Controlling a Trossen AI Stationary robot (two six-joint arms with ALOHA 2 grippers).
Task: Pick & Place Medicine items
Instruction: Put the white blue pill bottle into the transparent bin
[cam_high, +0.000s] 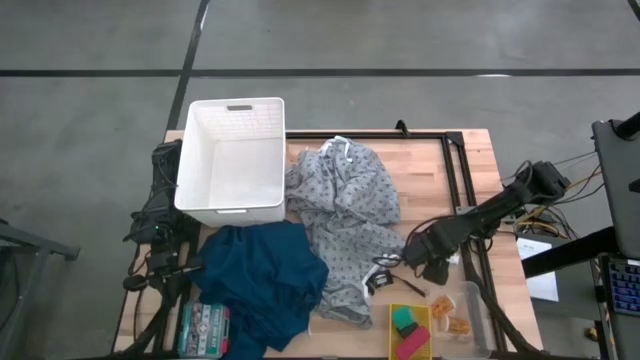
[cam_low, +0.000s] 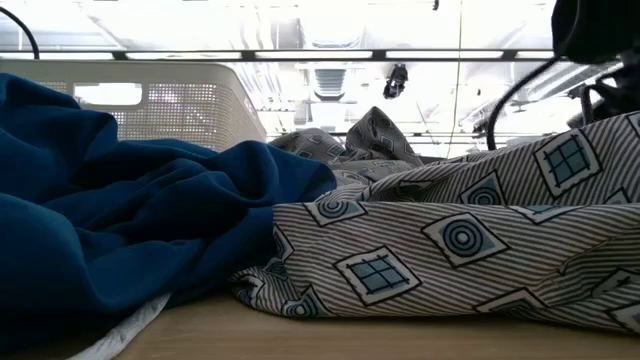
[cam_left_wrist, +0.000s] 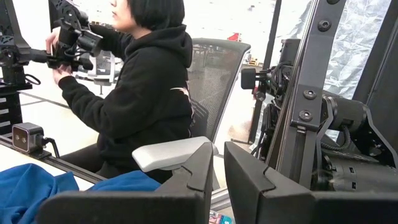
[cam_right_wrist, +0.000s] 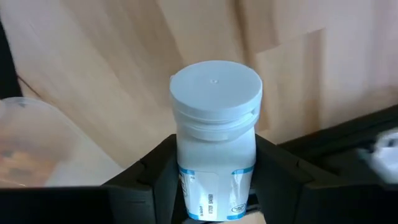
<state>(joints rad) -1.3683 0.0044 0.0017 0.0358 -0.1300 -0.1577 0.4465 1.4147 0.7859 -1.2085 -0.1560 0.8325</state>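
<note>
We held the white bottle (cam_right_wrist: 215, 143) between our right gripper's (cam_right_wrist: 214, 177) 2 fingers, its long axis running forward past them, cap outermost; left fingers (cam_left_wrist: 186, 180) narrow, empty.

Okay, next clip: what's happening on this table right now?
The right pincer is shut on a small white bottle with a blue-printed label, holding it above the wooden table near its right edge. The left pincer waits almost shut above the table's left side. Grey patterned cloth, blue cloth and a white basket cover part of the rest.
</note>
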